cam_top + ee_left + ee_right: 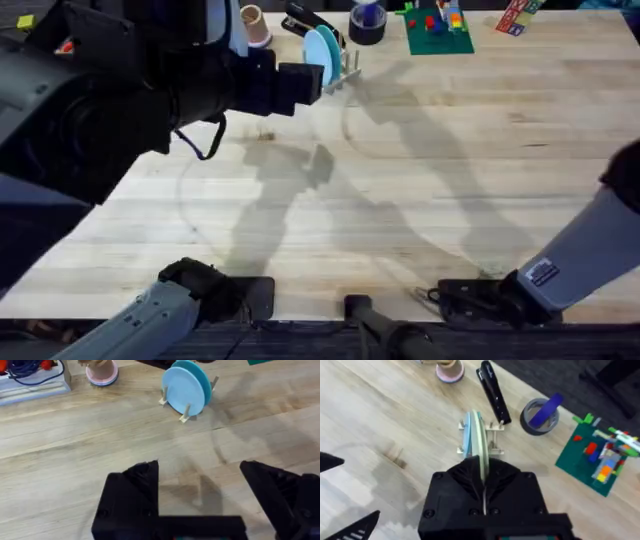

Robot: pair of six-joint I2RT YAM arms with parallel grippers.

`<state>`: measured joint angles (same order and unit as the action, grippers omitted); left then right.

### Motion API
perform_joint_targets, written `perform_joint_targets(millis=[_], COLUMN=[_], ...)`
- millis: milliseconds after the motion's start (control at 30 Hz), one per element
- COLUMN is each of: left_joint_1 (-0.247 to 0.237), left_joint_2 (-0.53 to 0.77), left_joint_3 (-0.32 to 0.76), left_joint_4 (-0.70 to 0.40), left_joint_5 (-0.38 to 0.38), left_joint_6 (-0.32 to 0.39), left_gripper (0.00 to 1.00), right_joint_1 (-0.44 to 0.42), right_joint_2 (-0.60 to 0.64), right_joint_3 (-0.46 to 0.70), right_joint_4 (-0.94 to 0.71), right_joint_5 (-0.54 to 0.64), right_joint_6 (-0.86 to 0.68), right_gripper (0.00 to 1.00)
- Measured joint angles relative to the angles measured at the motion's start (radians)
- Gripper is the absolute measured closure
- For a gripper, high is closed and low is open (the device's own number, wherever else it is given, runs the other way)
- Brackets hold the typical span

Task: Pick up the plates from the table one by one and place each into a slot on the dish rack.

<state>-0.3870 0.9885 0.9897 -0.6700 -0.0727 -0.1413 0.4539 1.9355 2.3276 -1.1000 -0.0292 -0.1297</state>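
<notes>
The right gripper (483, 474) is clenched on the rim of a pale cream plate (480, 442), held edge-on directly above the dish rack (495, 450); whether it sits in a slot yet, I cannot tell. A light blue plate (468, 440) stands upright in the rack just beside it. The left gripper (200, 467) hovers high over bare wood, near the rack, its black fingers (142, 477) spread wide and holding nothing.

The table (450, 190) is pale planked wood crossed by the arms' shadows. Along its far edge, near the rack, lie a black stapler (492, 390), a dark tape roll (539, 412), a green brick baseplate (585, 462) (with coloured bricks on it) and a small pink-based cup (102, 372). A clear tray (30, 385) holds blue cable.
</notes>
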Motion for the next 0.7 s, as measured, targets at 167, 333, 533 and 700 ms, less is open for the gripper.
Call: perform_joint_targets(millis=[167,333,533,700], left_joint_1=[0.0,0.0,0.0,0.0], left_joint_2=[0.0,0.0,0.0,0.0], left_joint_3=[0.0,0.0,0.0,0.0], left_joint_4=[0.0,0.0,0.0,0.0], left_joint_5=[0.0,0.0,0.0,0.0], left_joint_6=[0.0,0.0,0.0,0.0], left_gripper=[0.006,0.006,0.006,0.006], right_joint_1=[0.009,0.021,0.029,0.029], right_joint_2=[0.047,0.079,0.116,0.129], right_joint_3=[0.0,0.0,0.0,0.0], right_joint_4=[0.0,0.0,0.0,0.0], right_joint_5=[-0.001,0.0,-0.001,0.0], right_joint_6=[0.025,0.034,0.048,0.049], right_gripper=[0.973,0.973,0.973,0.973])
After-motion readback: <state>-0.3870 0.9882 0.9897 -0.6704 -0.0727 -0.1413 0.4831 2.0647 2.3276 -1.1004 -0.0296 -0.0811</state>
